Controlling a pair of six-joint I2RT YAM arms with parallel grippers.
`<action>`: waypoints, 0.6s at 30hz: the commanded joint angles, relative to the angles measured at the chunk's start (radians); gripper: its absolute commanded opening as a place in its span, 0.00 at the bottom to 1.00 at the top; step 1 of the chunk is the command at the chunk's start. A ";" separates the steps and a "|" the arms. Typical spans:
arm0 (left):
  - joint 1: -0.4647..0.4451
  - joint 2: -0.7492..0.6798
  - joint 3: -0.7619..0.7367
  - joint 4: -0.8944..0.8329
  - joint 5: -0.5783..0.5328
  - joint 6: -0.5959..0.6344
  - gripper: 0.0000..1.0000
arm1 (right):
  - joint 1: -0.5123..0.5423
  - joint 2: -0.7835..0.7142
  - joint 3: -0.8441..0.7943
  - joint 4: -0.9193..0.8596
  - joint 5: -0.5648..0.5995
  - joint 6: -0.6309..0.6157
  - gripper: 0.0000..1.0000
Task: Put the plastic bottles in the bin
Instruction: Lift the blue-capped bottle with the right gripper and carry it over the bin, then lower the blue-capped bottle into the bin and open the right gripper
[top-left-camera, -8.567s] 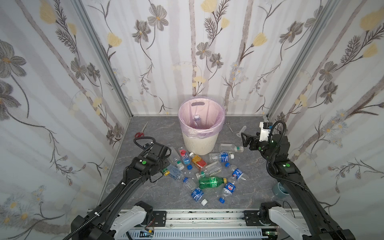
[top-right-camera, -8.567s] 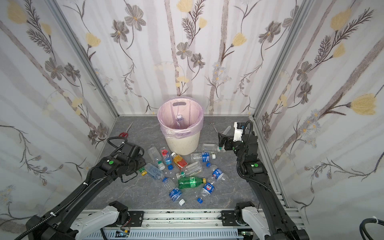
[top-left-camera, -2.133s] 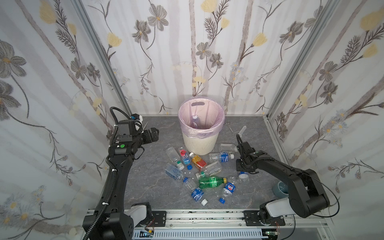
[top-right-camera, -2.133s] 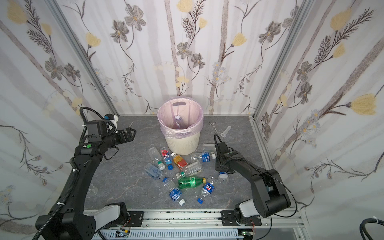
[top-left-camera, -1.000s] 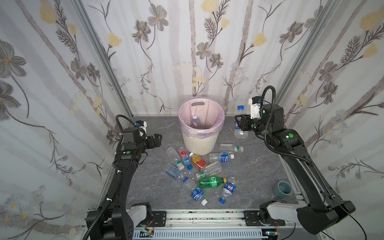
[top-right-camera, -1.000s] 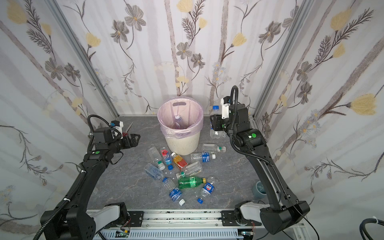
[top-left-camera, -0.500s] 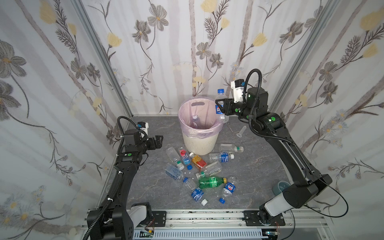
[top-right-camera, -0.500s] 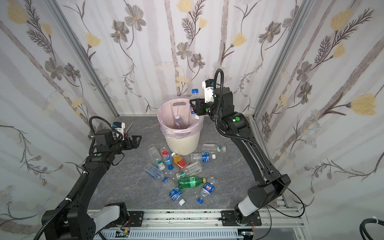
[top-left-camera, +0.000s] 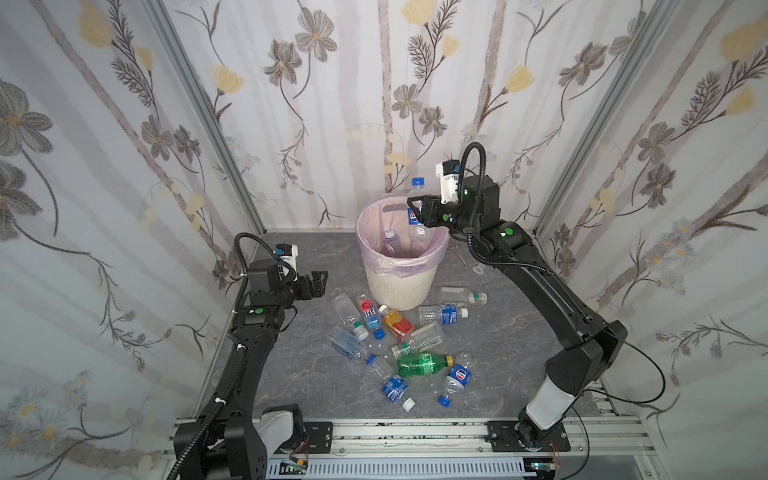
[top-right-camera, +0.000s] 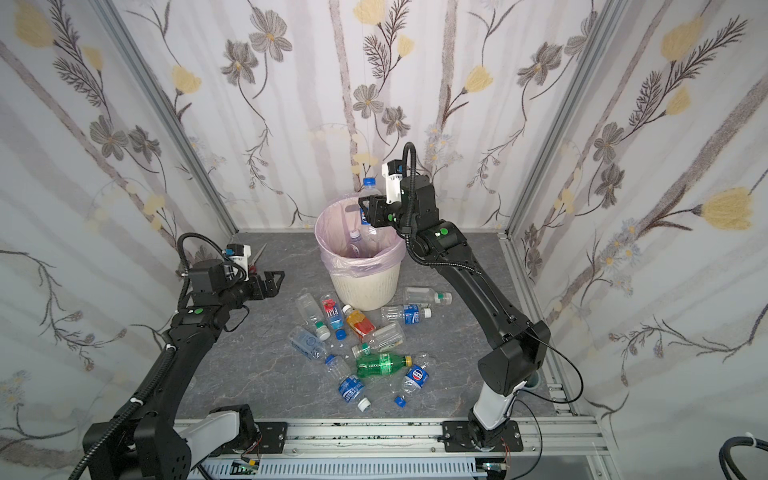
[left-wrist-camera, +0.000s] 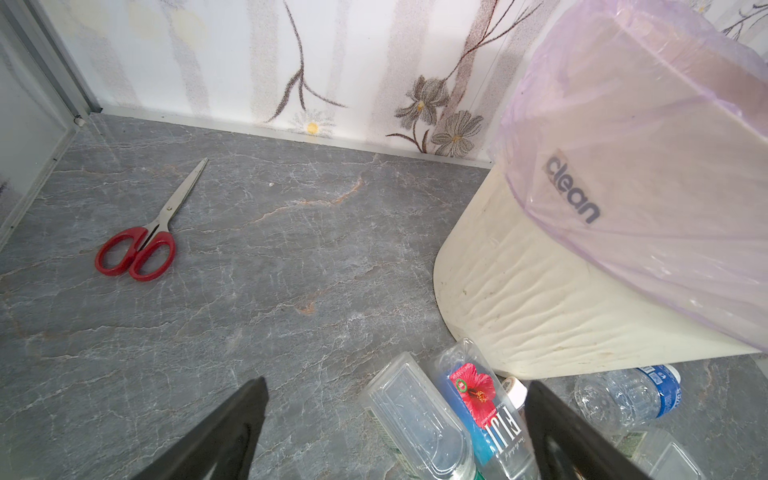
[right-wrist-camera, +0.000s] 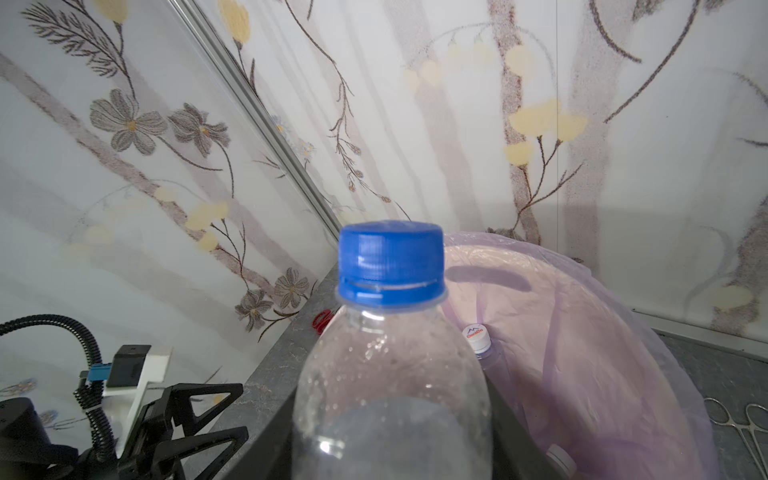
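Above the bin (top-left-camera: 399, 286), the right claw (top-left-camera: 417, 212) half-hides its bottle (top-left-camera: 416, 193).

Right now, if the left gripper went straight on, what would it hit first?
Likely the side of the bin; if the left gripper slopes downward, the nearest clear bottle lying before it. Depth is unclear.

Black arms (top-left-camera: 540, 286), green status dots (top-left-camera: 508, 232), ribbed cables (top-left-camera: 482, 166), white camera mounts (top-left-camera: 446, 183).

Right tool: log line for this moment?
right tool shut on blue-capped bottle | bottle upright above bin | left tool open, empty | other bottles on floor
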 joint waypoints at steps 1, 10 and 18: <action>0.000 -0.006 -0.002 0.037 0.016 0.009 0.98 | 0.007 0.013 0.008 0.038 0.014 -0.012 0.52; 0.000 -0.006 -0.002 0.038 0.016 0.007 0.98 | 0.021 0.036 0.008 0.009 0.014 -0.030 0.54; 0.000 -0.005 -0.001 0.040 0.016 0.007 0.98 | 0.038 0.049 0.008 -0.054 0.042 -0.068 0.58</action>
